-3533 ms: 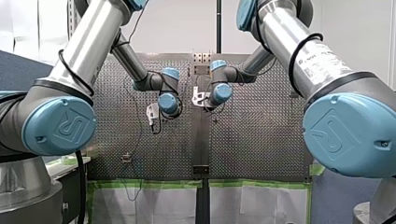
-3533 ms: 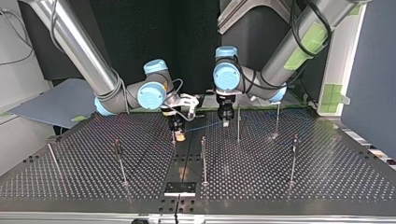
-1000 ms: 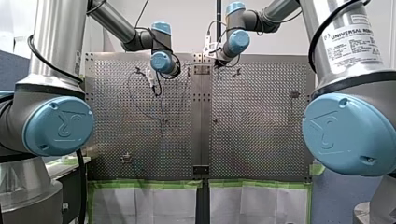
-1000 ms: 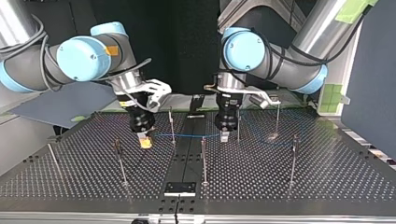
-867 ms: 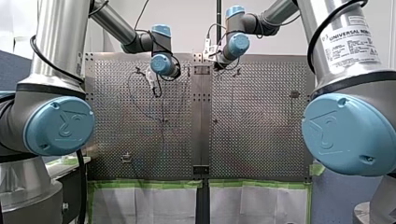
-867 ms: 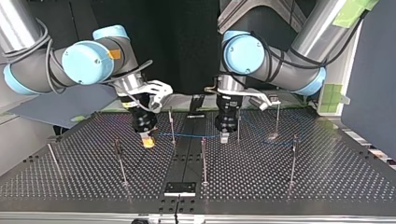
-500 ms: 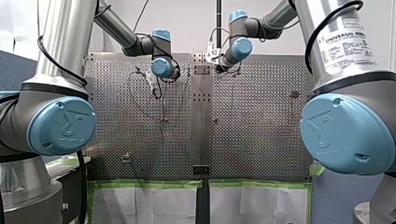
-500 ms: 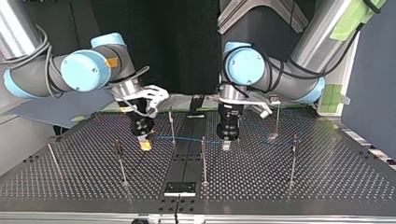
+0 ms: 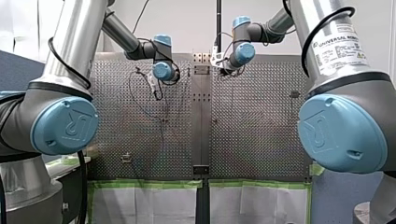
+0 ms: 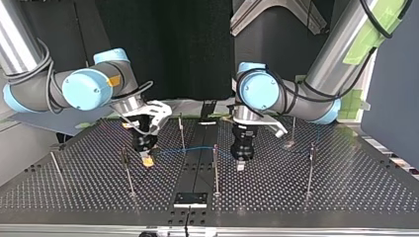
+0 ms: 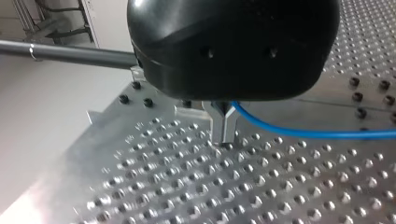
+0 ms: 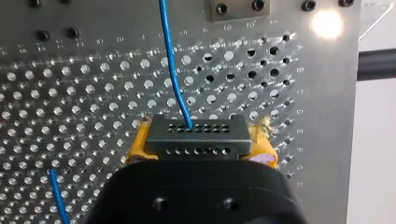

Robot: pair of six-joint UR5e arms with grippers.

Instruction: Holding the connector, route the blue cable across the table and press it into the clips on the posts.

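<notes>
- Blue cable (image 10: 197,148) is stretching between the two grippers over the middle of the table (image 10: 306,207), passing just beside two thin posts (image 10: 215,173) at the top view's centre.
- The right gripper (image 10: 146,161) is clamping the black connector (image 12: 196,136) between its yellow pads (image 12: 140,145), and the cable is leaving the connector's face straight ahead of it.
- The left gripper (image 11: 224,139) is pinching the cable between its metal fingers (image 11: 218,123), with its tips sitting low over the table; whether they are touching it is not clear.
- Open perforated plate is lying between both grippers and the table's near edge in the top view, broken only by a few more posts.
- In the left wrist view the table's edge is running near, beside the fingers.
- Clips on the posts are showing too small to make out, and it cannot be told whether the cable is touching either post.
- In the front view the wrists are hiding both sets of fingertips.
</notes>
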